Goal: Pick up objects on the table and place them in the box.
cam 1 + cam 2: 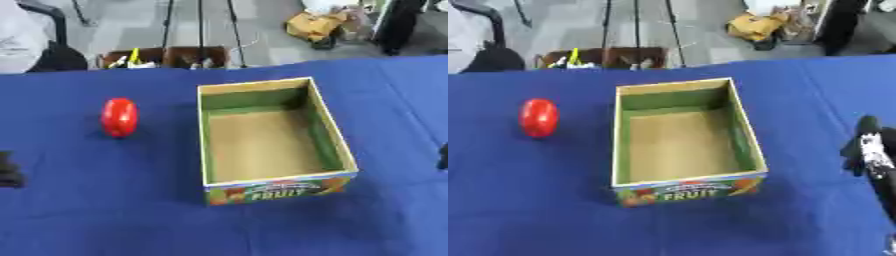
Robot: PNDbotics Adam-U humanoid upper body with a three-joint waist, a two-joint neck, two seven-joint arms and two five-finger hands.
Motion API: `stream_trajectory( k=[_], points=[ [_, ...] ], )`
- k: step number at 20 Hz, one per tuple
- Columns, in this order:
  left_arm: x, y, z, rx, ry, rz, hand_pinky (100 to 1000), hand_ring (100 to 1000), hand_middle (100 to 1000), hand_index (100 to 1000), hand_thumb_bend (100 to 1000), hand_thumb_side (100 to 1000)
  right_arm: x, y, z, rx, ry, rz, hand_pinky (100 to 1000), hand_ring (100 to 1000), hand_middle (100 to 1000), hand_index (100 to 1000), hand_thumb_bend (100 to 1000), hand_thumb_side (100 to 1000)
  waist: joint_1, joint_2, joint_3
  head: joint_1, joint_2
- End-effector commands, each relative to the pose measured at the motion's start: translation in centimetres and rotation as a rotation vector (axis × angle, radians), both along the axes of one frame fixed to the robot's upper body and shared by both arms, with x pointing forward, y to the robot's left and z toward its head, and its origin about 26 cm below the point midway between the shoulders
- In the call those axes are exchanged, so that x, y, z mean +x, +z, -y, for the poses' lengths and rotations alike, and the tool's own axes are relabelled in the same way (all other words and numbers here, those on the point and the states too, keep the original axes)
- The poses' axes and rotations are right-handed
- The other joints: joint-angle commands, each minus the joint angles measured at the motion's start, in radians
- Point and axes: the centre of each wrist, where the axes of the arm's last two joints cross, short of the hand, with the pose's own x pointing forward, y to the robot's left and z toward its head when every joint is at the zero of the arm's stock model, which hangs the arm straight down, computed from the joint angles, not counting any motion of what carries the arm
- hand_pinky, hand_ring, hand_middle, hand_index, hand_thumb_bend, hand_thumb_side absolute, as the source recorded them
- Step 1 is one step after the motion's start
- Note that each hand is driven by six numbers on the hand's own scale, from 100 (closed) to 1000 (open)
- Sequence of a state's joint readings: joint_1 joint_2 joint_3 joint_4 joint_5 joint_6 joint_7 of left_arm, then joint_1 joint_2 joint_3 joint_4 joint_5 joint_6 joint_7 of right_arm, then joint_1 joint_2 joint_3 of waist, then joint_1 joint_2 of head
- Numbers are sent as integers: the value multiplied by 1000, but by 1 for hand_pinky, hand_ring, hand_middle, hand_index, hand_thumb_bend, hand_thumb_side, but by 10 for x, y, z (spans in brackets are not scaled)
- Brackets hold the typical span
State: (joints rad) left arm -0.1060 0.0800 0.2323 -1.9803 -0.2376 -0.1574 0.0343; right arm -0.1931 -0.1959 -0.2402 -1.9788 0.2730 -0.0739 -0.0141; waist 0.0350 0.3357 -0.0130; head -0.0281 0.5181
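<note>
A red rounded object (119, 117) lies on the blue tablecloth, left of the box and apart from it. The cardboard box (333, 134), open at the top, has green inner walls, a brown floor and a "FRUIT" label on its front; nothing is inside. My left hand (9, 171) shows only as a dark sliver at the left edge, well below the red object. My right hand (868, 150) hovers at the right edge, to the right of the box, fingers up and relaxed, holding nothing.
The blue table (105, 210) runs to a far edge near the top. Beyond it are a small crate of items (166, 57), stand legs, a dark chair (52, 55) and cardboard on the floor (315, 25).
</note>
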Motion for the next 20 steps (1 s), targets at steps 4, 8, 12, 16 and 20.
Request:
stream_trajectory(
  k=[4, 8, 12, 16, 20],
  points=[
    [-1, 8, -2, 21, -15, 19, 516, 495, 503, 688, 100, 920, -2, 9, 1, -14, 5, 28, 303, 216, 249, 382, 100, 867, -1, -24, 0, 0, -1],
    [-1, 10, -4, 29, -13, 22, 518, 498, 520, 703, 100, 912, -2, 9, 1, -12, 4, 29, 303, 216, 249, 382, 100, 866, -2, -25, 0, 3, 0],
    [-1, 14, -9, 79, 7, 33, 518, 499, 538, 717, 100, 901, -2, 9, 1, -12, 4, 30, 302, 216, 249, 382, 100, 866, -2, -26, 0, 4, 4],
    [5, 25, -4, 153, -30, 70, 516, 509, 595, 776, 100, 835, -3, 8, 2, -19, 5, 17, 302, 216, 249, 382, 100, 864, 14, -42, -3, 43, 62],
    [14, 57, -9, 341, -57, 169, 524, 527, 632, 809, 100, 806, -4, 8, 4, -21, -2, 14, 302, 215, 249, 382, 100, 864, 21, -48, -2, 72, 93]
  ],
)
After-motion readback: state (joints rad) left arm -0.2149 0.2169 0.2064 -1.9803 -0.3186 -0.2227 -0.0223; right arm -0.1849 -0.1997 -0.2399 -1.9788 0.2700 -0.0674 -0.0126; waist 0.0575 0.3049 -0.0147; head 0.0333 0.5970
